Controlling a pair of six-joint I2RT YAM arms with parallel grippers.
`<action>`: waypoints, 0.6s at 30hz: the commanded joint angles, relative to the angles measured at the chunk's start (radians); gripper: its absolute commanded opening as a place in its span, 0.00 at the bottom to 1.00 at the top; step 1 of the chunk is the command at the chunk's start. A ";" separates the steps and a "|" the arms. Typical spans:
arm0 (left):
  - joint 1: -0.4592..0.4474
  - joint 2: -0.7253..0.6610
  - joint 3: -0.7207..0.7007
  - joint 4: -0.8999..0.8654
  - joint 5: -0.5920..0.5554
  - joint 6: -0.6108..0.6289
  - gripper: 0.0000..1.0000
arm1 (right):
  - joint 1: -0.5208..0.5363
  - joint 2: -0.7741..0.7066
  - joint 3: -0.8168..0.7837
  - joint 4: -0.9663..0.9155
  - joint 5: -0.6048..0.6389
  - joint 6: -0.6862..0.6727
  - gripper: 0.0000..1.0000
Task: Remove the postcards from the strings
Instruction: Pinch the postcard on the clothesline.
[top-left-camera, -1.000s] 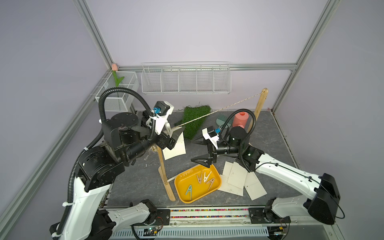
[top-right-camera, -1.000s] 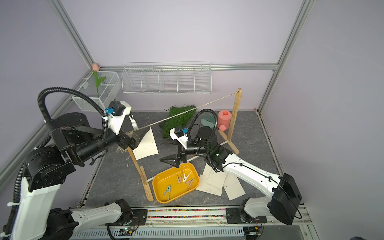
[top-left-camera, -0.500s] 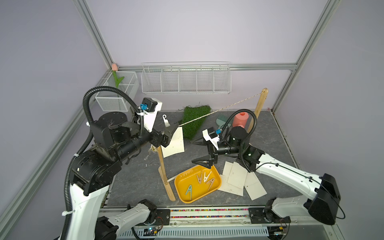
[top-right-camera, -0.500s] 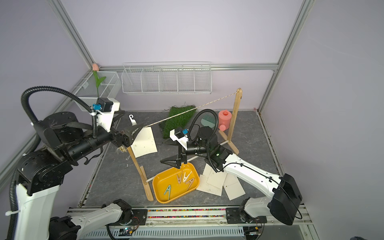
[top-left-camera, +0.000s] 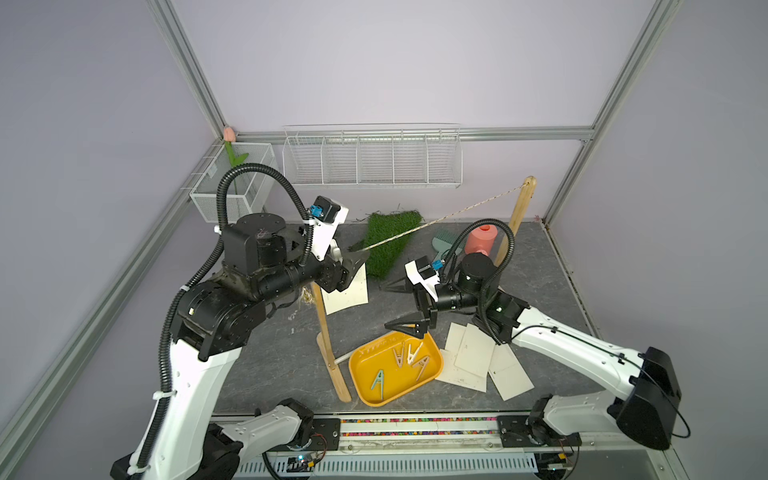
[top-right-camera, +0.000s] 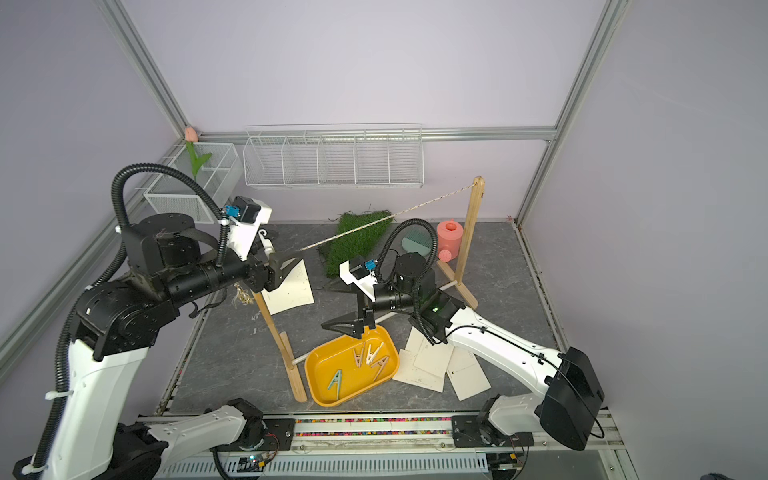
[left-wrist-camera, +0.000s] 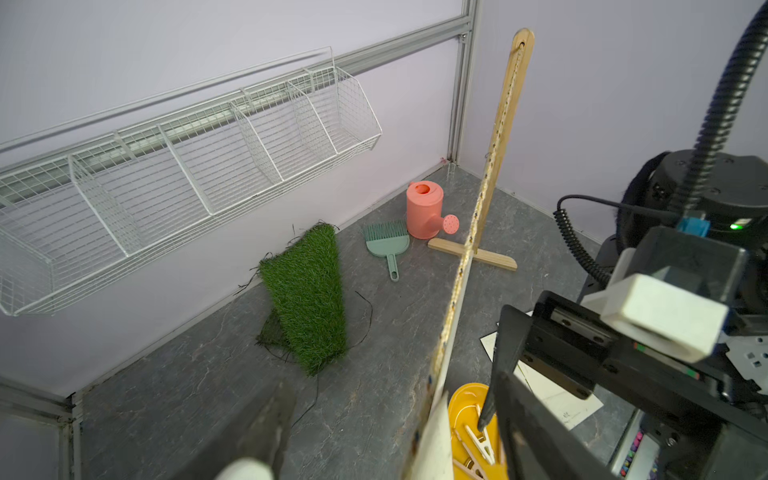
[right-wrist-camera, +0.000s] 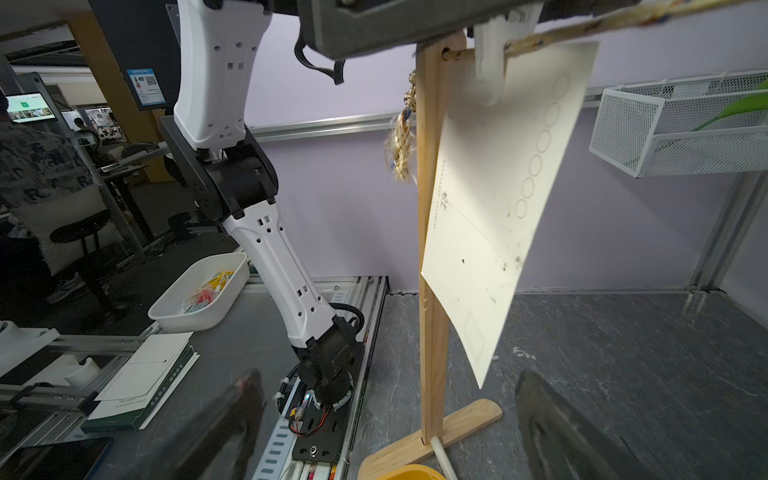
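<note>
Now — my left pincer straddles the peg on the hung card, grip uncertain; right pincer gapes near tray.

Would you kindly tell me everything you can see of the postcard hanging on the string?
The postcard is a thin cream card, paper-like, slightly curled, printed with a row of faint circles, dotted lines and small dark specks. It hangs tilted beside the wooden post, pinned at its top edge to the string by a white clothespin. The left gripper hovers at that edge.
</note>
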 joint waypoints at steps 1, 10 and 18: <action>0.036 -0.015 -0.007 0.002 0.067 0.012 0.70 | 0.006 0.009 0.001 0.041 -0.029 -0.015 0.94; 0.059 -0.046 -0.054 0.036 0.070 0.013 0.63 | 0.006 0.106 0.058 0.135 0.001 0.028 0.91; 0.062 -0.088 -0.096 0.059 0.054 0.012 0.63 | 0.006 0.234 0.144 0.289 0.002 0.122 0.87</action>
